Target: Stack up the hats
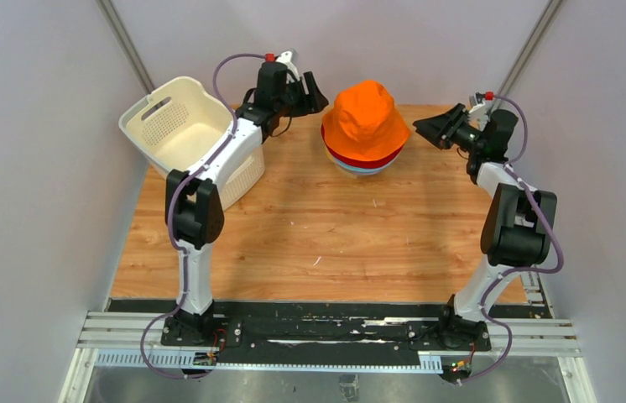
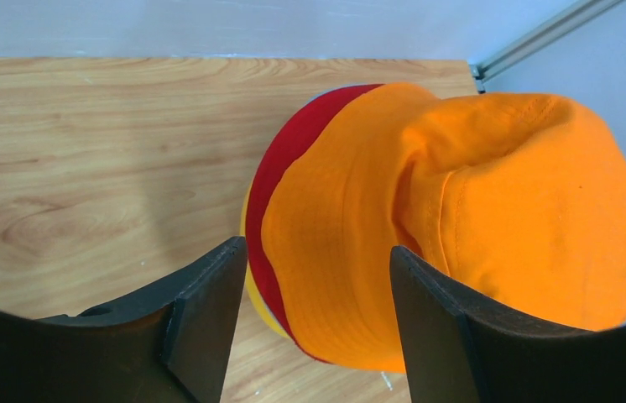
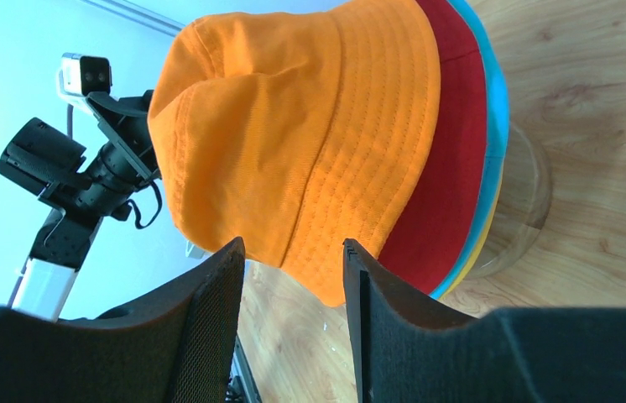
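Hats in one stack (image 1: 366, 138), four showing, orange hat (image 1: 366, 117), red hat (image 3: 440, 193), teal hat (image 3: 494, 126), yellow hat (image 2: 255, 306), further layers not resolvable, one clear stand (image 3: 521, 197) under the stack, one white basket (image 1: 177, 82) left of the stack, two grippers, left gripper (image 2: 318, 248) and right gripper (image 3: 293, 243), flanking the stack

left hand (image 1: 314, 91): jaws apart; right hand (image 1: 429, 128): jaws apart; arms extended forward, elbows bent

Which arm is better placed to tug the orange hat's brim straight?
Left, marginally: the left gripper stands wider open, with the brim of the orange hat in its gap. The right gripper frames it too, narrowly.
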You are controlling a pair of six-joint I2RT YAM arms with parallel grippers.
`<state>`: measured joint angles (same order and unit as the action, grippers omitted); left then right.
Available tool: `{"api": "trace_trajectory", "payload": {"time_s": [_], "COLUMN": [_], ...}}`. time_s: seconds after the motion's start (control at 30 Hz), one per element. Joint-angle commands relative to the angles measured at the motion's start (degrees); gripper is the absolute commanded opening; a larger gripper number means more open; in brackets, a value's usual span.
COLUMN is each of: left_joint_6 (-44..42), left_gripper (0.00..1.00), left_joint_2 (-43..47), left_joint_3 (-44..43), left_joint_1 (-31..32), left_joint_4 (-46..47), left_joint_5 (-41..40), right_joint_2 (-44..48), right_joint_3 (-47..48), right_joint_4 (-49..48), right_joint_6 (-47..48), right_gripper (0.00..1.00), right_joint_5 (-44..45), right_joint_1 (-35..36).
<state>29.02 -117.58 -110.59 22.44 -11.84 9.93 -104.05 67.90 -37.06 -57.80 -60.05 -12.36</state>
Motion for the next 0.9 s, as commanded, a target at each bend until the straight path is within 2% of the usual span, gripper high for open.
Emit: {"api": "trace_trajectory", "payload": {"time_s": [0.0,0.87], "left_joint_6": [1.74,6.67], "left_gripper": [0.68,0.67], "left_joint_2": [-0.8,-4.66], "left_joint_3": [-2.81,0.0], "left_joint_1": [-0.3,-0.86], "left_joint_4": [5.18,11.27], "left_joint_5": [2.9,6.92], "right_joint_2": [-1.21,-8.28], "right_joint_3": [-0.85,4.26], "right_joint_4": [-1.42,-0.88], "right_joint_6": [-0.44,-0.85], "right_gripper": [0.47,0.46], "right_joint_5": [-1.13,-1.68], "right_joint_1": [1.33,4.08]}}
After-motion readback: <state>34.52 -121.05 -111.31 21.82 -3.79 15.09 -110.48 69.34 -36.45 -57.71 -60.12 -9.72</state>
